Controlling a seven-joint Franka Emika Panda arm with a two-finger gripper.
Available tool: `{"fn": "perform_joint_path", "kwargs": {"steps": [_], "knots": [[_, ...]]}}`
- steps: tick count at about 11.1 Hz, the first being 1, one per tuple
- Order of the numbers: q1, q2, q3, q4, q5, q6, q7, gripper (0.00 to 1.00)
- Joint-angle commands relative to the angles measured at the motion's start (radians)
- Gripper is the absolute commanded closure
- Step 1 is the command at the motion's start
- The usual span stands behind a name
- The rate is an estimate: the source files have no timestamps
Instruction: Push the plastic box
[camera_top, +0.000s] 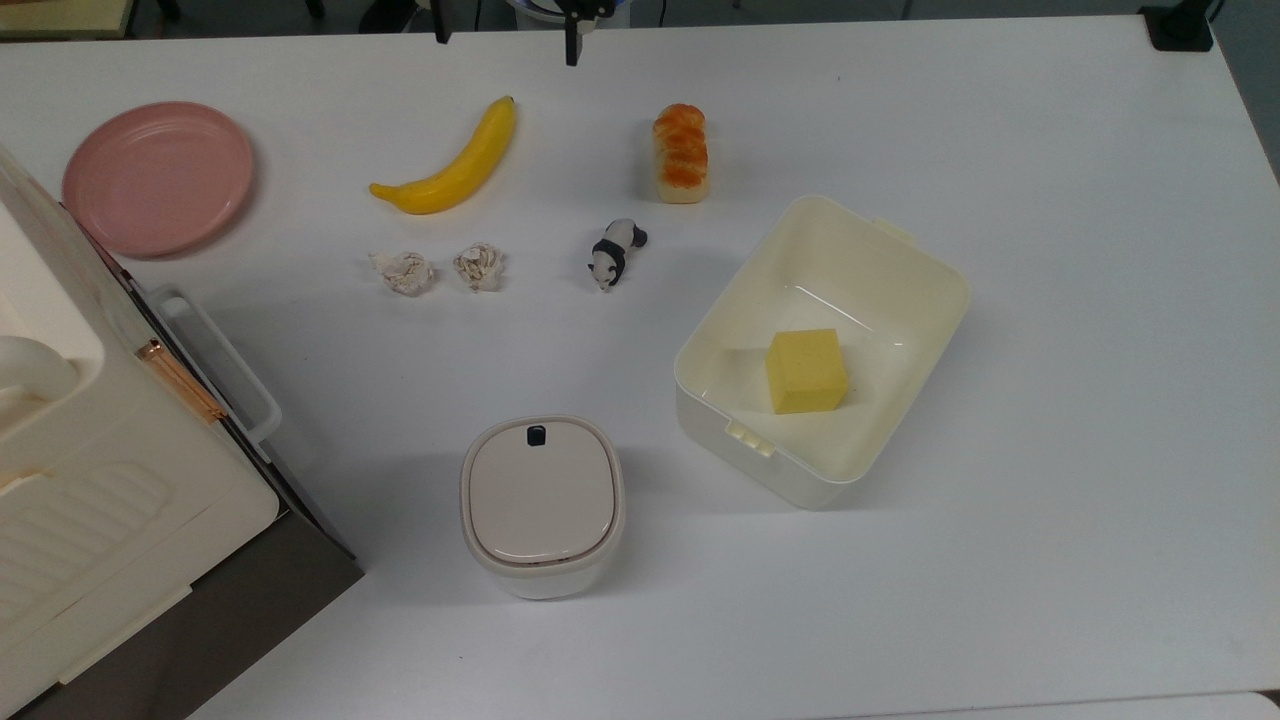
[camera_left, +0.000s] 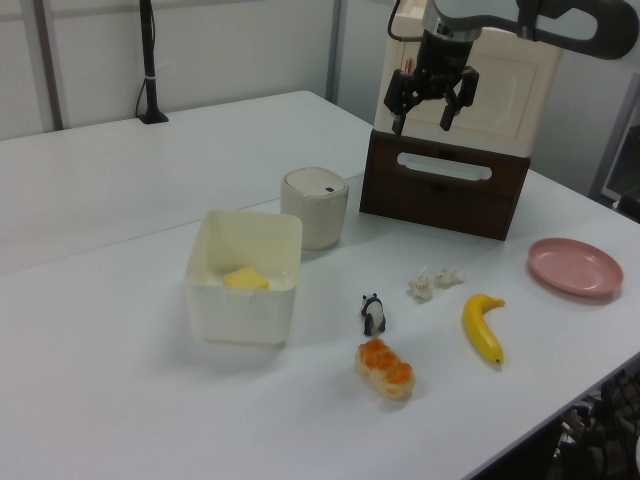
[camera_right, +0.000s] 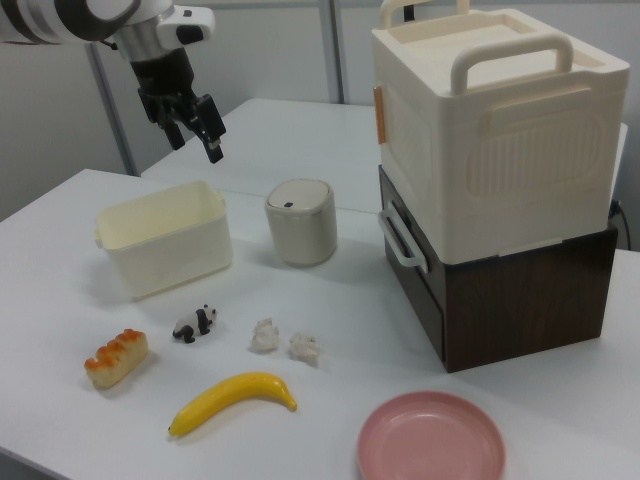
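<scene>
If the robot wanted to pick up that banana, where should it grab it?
Probably across the thick middle of the banana, coming straight down from above. It lies flat on the table with bare surface on both long sides, so the open gripper could straddle the curve there. The tapering ends would likely slip or tip.

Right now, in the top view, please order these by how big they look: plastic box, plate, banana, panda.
1. plastic box
2. plate
3. banana
4. panda
All lie flat on the table, so this order looks reliable.
</scene>
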Motion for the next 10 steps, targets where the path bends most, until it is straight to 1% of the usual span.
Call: {"fn": "perform_joint_path", "kwargs": {"steps": [1,2,3,4,5,6,7,10], "knots": [[0.068,-0.033,-0.083,-0.029,0.040,-0.039,-0.028,0.00],[0.113,-0.032,-0.133,-0.028,0.045,-0.037,-0.037,0.00],[0.131,-0.032,-0.157,-0.026,0.058,-0.037,-0.055,0.00],[0.139,-0.032,-0.163,-0.026,0.062,-0.039,-0.060,0.00],[0.173,-0.032,-0.190,-0.026,0.060,-0.039,-0.060,0.00],[0.219,-0.030,-0.236,-0.025,0.062,-0.037,-0.060,0.00],[0.230,-0.030,-0.250,-0.025,0.062,-0.037,-0.060,0.00],[0.234,-0.030,-0.254,-0.025,0.062,-0.037,-0.060,0.00]]}}
